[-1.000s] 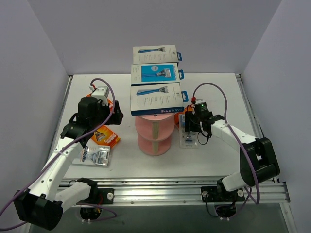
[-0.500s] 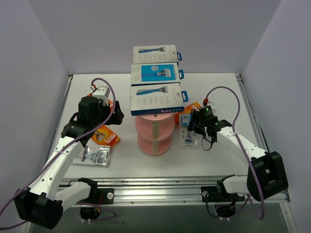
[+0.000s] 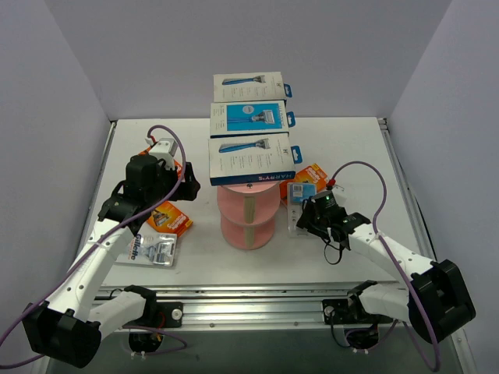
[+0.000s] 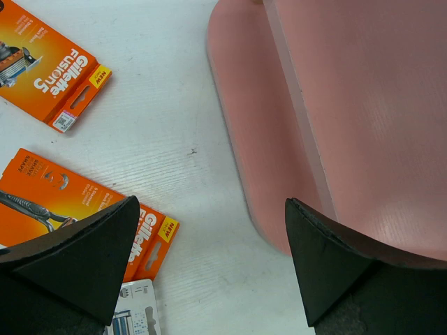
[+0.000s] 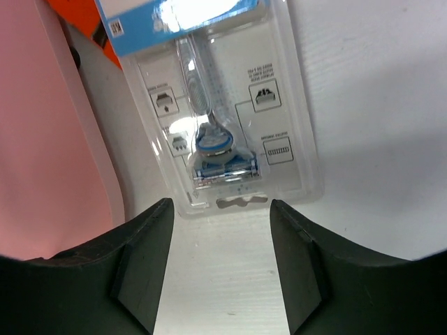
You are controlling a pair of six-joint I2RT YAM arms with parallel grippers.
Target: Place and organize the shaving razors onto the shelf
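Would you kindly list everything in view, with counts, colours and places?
Table: one, white, under everything.
Shelf: one, pink, centre.
Boxes: three, two white and one blue, in a row on the top tier.
Orange cards: three, orange, two left of the shelf, one right.
Clear packs: two, clear, one on each side of the shelf.
Left gripper: one, black, open, left of the shelf.
Right gripper: one, black, open, over the right clear pack.
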